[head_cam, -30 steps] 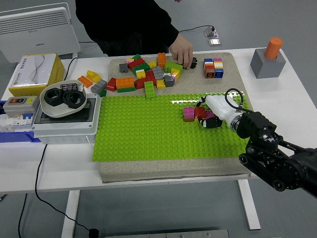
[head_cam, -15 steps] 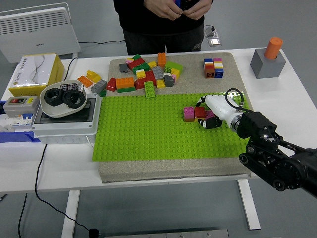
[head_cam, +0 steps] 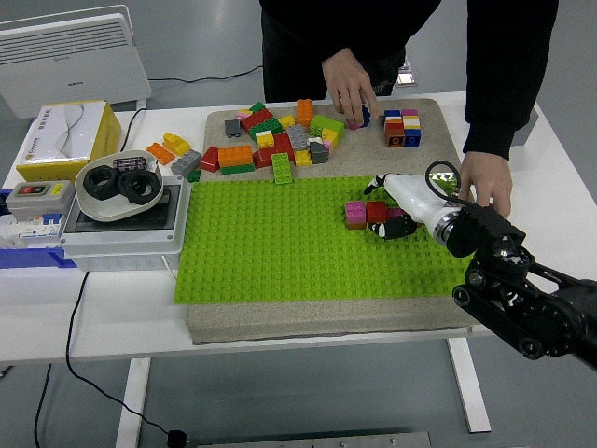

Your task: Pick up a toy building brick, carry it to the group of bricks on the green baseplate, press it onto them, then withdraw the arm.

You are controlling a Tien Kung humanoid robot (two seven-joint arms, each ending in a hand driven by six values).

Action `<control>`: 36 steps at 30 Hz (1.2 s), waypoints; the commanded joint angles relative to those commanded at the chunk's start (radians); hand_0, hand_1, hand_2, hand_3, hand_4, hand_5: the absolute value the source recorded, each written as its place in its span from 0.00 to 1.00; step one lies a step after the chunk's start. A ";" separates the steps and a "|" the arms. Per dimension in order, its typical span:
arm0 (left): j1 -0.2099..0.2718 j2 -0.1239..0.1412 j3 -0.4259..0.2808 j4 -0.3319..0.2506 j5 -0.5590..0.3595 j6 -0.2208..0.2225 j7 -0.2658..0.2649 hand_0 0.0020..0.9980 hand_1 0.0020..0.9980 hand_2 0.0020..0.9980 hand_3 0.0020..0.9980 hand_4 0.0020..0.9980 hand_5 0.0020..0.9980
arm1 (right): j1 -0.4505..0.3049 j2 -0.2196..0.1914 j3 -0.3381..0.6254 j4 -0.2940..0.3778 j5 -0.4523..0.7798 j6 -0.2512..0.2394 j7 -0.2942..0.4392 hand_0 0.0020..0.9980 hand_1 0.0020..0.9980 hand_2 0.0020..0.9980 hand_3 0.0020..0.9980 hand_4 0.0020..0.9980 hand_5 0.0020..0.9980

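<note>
- At least three bricks, two pink and one red, sit joined on the green baseplate (head_cam: 270, 252), at about three o'clock of its middle.
- Right hand (head_cam: 394, 222) lies against them, fingers curled low; whether it grips the red brick I cannot tell.
- Pressing looks near done; withdrawal is left.
- Room lies open toward five o'clock; a person's hand (head_cam: 487, 191) rests close at two o'clock.

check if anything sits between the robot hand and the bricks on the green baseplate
Nothing visible does. The right robot hand is already at the pink and red bricks on the green baseplate. The person's hand rests on the table to the side, not between them.
</note>
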State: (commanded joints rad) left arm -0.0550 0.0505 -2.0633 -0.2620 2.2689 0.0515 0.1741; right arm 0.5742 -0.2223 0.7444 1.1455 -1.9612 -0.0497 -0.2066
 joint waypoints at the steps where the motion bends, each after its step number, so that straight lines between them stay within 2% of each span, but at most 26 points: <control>1: 0.000 0.000 0.000 0.000 0.000 0.000 0.000 0.67 0.51 0.52 0.52 0.67 0.50 | -0.005 -0.004 0.005 0.015 0.002 -0.001 0.001 0.77 0.79 0.83 0.77 0.79 0.23; 8: 0.000 -0.001 -0.002 0.000 0.000 -0.001 0.000 0.67 0.51 0.52 0.52 0.67 0.49 | -0.044 -0.031 0.040 0.116 -0.047 -0.009 -0.001 0.78 0.79 0.83 0.77 0.82 0.24; 9: 0.000 -0.002 -0.002 0.000 0.000 -0.001 0.000 0.67 0.51 0.52 0.52 0.67 0.49 | -0.051 -0.035 0.042 0.127 -0.059 -0.009 -0.003 0.78 0.79 0.83 0.77 0.84 0.30; 14: 0.003 -0.004 -0.004 0.000 0.000 -0.001 0.000 0.67 0.51 0.52 0.52 0.67 0.49 | -0.077 -0.048 0.049 0.154 -0.098 -0.006 -0.012 0.78 0.79 0.83 0.77 0.84 0.30; 15: 0.003 -0.004 -0.005 0.000 0.000 -0.001 0.000 0.67 0.50 0.52 0.52 0.67 0.49 | -0.081 -0.050 0.049 0.159 -0.105 -0.006 -0.013 0.78 0.79 0.83 0.70 0.89 0.46; 18: 0.005 -0.005 -0.006 0.000 0.000 -0.001 0.000 0.67 0.50 0.52 0.52 0.67 0.49 | -0.089 -0.053 0.045 0.173 -0.137 -0.005 -0.019 0.78 0.79 0.83 0.70 0.89 0.46; 36: 0.007 -0.005 -0.006 0.001 0.000 -0.002 0.000 0.67 0.51 0.52 0.52 0.67 0.50 | -0.087 -0.053 0.016 0.127 -0.195 0.007 -0.029 0.79 0.80 0.83 0.66 0.89 0.47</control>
State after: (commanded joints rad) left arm -0.0475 0.0458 -2.0695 -0.2606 2.2689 0.0493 0.1741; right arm 0.4870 -0.2754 0.7608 1.2724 -2.1563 -0.0428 -0.2354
